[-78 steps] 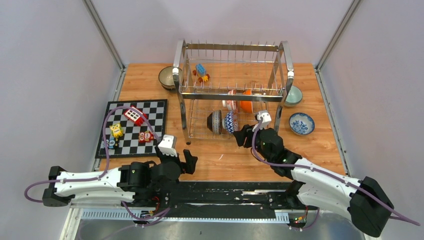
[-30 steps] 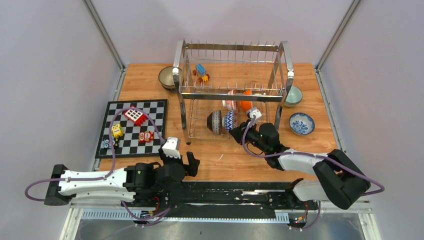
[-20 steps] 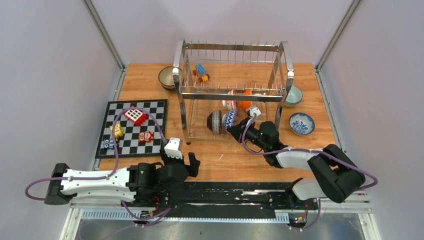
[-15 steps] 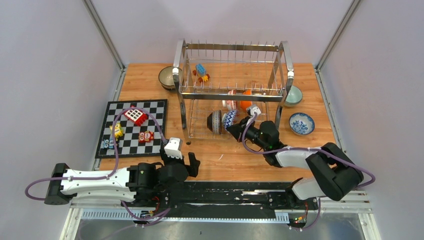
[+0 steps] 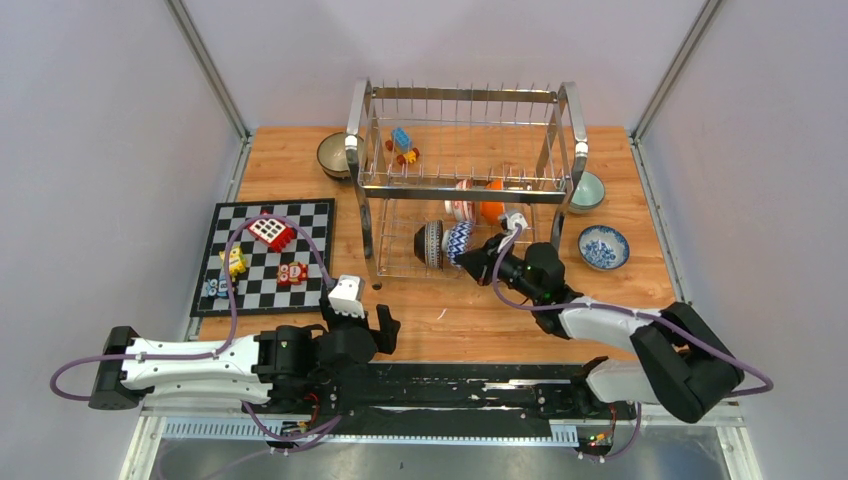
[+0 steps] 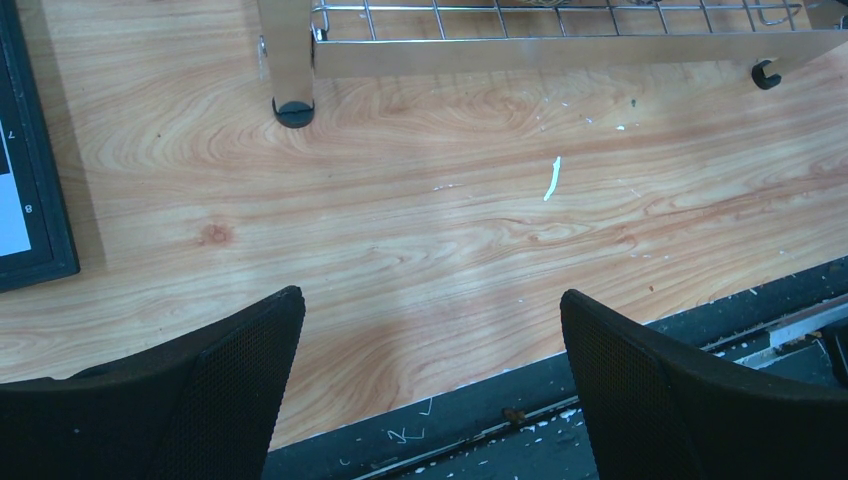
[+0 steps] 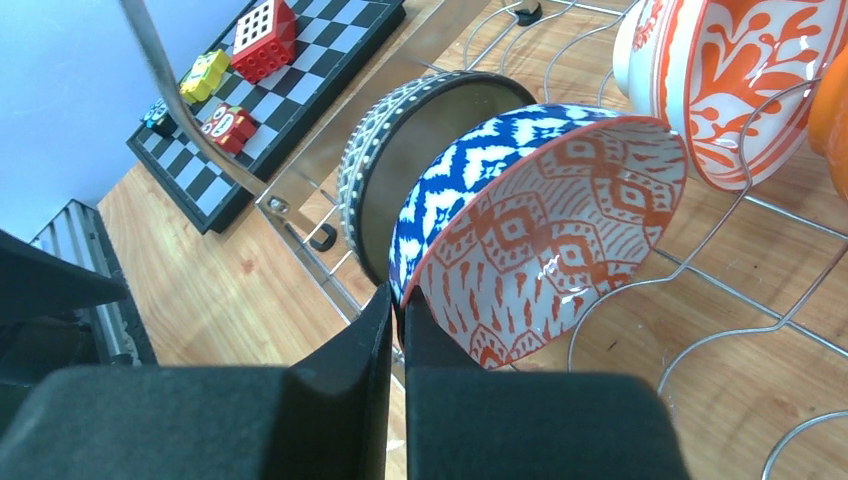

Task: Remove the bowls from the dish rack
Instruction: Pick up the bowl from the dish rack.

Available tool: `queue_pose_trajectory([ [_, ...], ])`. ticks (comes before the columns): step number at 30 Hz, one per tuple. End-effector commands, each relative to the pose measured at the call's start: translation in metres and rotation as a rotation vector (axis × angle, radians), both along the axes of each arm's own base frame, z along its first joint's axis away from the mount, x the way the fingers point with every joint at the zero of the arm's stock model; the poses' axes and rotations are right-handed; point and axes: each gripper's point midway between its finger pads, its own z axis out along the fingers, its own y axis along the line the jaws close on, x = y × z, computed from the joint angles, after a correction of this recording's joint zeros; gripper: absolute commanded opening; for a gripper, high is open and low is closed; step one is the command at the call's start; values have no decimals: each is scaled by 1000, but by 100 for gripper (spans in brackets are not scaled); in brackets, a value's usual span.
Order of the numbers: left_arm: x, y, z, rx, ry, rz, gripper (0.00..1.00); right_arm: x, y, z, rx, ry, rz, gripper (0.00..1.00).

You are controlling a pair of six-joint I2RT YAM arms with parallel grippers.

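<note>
Reaching forward since the earliest frame, the right gripper (image 7: pixel 397 300) now sits inside the lower tier of the dish rack (image 5: pixel 460 190). Its fingers are closed tight on the near rim of the blue-and-orange patterned bowl (image 7: pixel 545 225), which stands on edge in that tier. Just left of it, touching or nearly so, stands a dark dotted-rim bowl (image 7: pixel 425 130). An orange-and-white bowl (image 7: pixel 735 80) stands farther back, a little apart. The left gripper (image 6: pixel 430 300) hangs wide open over the bare wooden table (image 6: pixel 420 200) near the rack's front foot, holding nothing.

To do this step well, as I judge it, the bowl should rise only enough to clear the wires. It should then be drawn back toward the arm's base, because the upper tier leaves little room overhead. A pinch on a thin ceramic rim lets the bowl swing, so a slow, level pull seems wise. The path should lean away from the dark bowl so that it is not dragged along.

The fingers cover the very spot they pinch, so how deep the rim sits between them cannot be told. The bowl's foot and the prongs bearing it are hidden behind its body. From above, the upper tier's front rail crosses the rear bowls, leaving their number unclear. In the wrist view, something orange is cut off at the right edge.
</note>
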Motion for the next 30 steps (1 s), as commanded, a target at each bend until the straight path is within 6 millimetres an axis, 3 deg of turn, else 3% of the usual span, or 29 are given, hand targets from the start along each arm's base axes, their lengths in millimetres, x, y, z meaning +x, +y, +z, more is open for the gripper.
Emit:
queue_pose_trajectory([
  [1, 5, -3, 11, -37, -27, 24, 100, 0, -8, 30, 49, -64, -23, 2],
  [19, 4, -2, 12, -48, -20, 26, 100, -9, -11, 49, 98, -77, -16, 2],
  [30, 4, -4, 13, -56, -23, 24, 100, -24, -2, 75, 261, -47, 45, 2],
])
